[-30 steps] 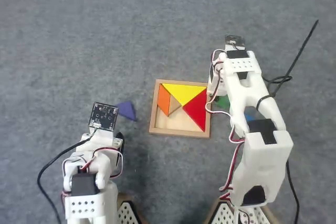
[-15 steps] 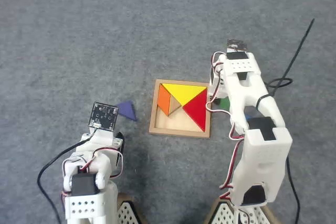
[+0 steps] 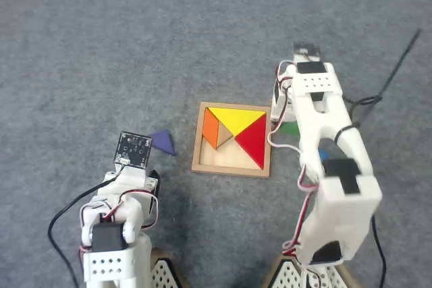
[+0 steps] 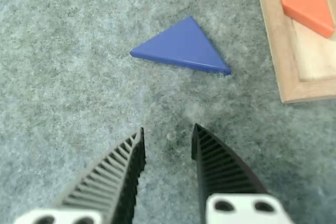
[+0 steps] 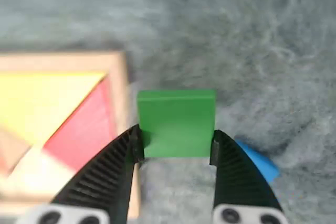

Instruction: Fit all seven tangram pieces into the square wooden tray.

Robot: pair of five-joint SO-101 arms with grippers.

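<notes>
Right claw [image 5: 175,146] is clamping green square [image 5: 176,118] by its sides; light-blue piece [image 5: 258,162] is showing half-hidden behind one finger. Left claw [image 4: 168,132] is hanging part-open, empty; blue triangle [image 4: 181,46] ahead.

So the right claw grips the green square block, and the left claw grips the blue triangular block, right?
Not quite. The right gripper does clamp the green square block, but the left gripper is open and empty: the blue triangular block lies untouched on the grey carpet ahead of its fingertips, as the left wrist view shows.
</notes>
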